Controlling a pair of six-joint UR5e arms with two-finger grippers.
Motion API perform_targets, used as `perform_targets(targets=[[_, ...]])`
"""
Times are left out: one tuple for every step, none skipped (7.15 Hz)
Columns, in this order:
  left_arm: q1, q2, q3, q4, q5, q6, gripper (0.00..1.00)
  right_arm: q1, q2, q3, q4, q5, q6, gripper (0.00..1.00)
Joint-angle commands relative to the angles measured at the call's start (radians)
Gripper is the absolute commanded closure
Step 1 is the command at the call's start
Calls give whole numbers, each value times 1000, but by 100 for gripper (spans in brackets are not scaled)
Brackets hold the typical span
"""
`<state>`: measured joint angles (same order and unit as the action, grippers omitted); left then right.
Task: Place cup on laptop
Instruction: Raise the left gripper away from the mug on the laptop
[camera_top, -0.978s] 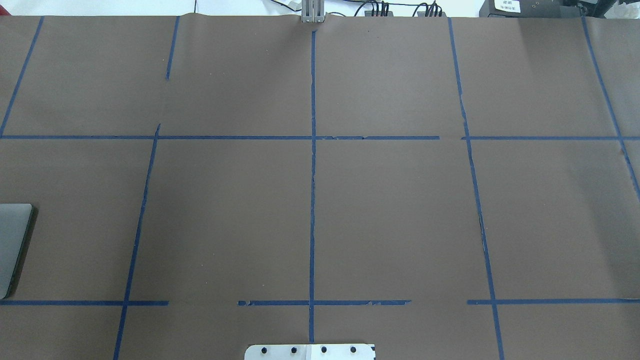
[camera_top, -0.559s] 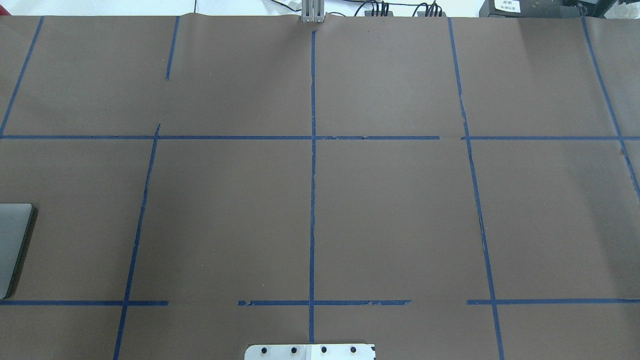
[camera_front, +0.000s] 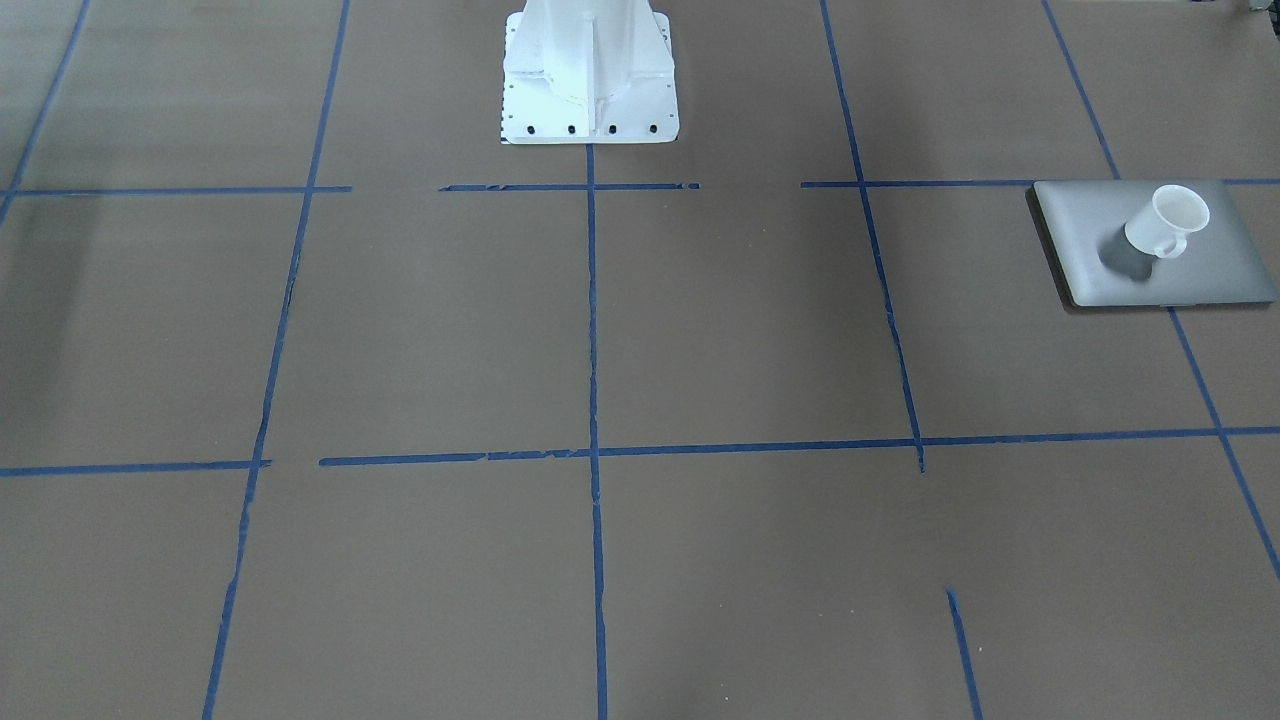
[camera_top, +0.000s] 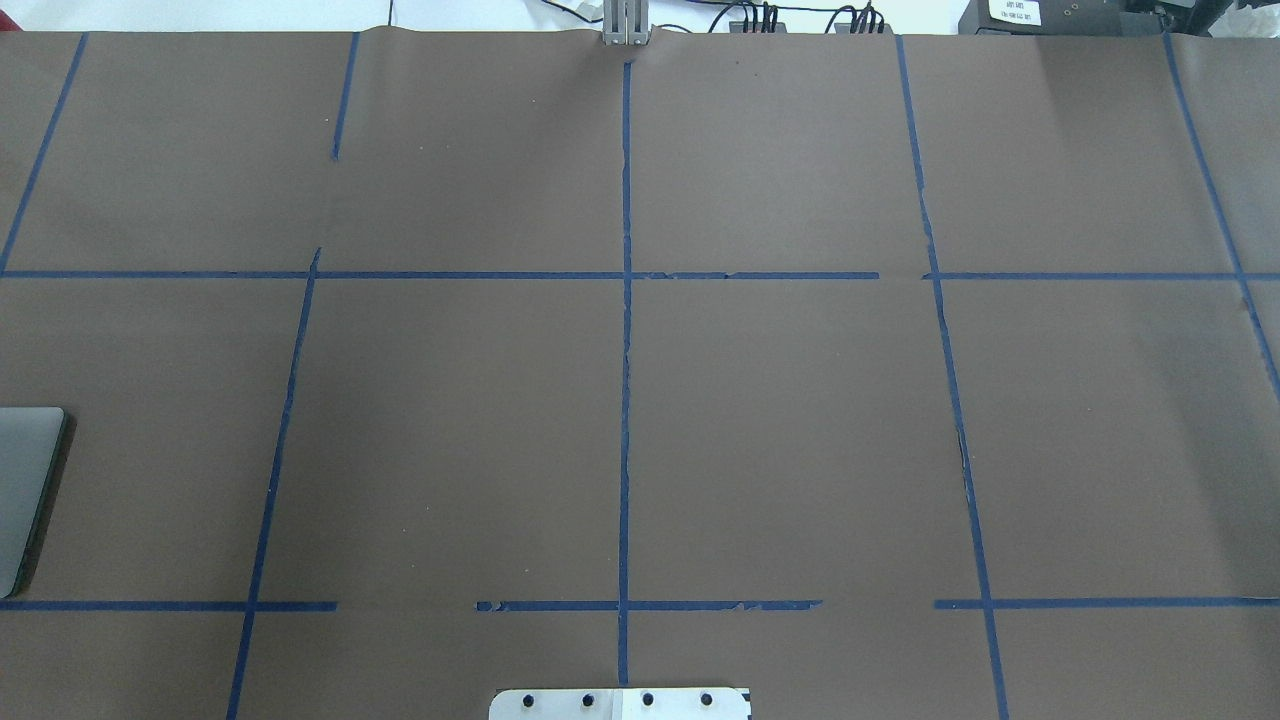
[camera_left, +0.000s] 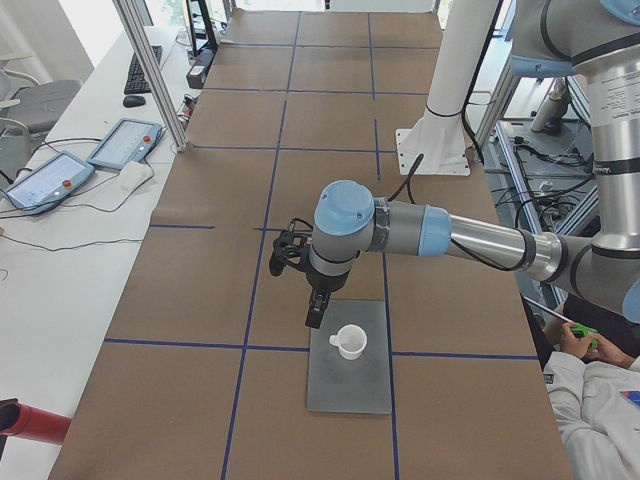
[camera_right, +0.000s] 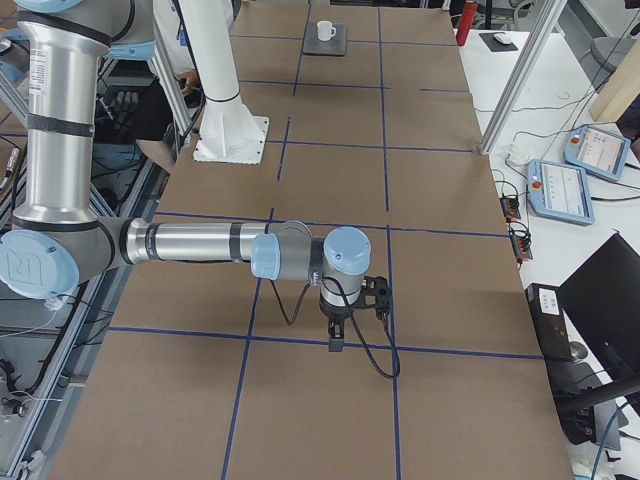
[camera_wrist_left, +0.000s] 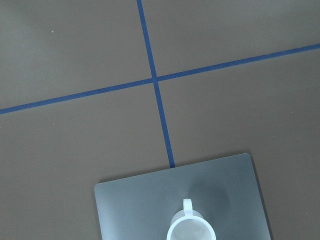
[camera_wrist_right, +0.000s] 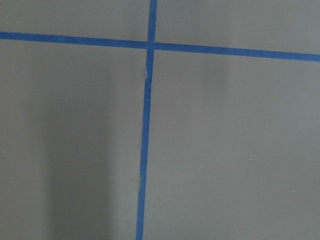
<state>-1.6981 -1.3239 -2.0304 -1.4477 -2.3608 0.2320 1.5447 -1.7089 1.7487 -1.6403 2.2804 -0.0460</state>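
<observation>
The cup (camera_front: 1167, 221) stands upright on the laptop (camera_front: 1212, 276)

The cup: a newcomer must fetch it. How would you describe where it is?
On the brown table gridded with blue tape, go to the end on the robot's left, where a closed silver-grey laptop lies flat. The cup stands upright on its lid: small, white, one handle, the only thing standing there.
</observation>
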Motion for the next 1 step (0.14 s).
perform_targets(targets=[[0,0,2,-2,0,6,0,0,0,0,0,1,0,0]])
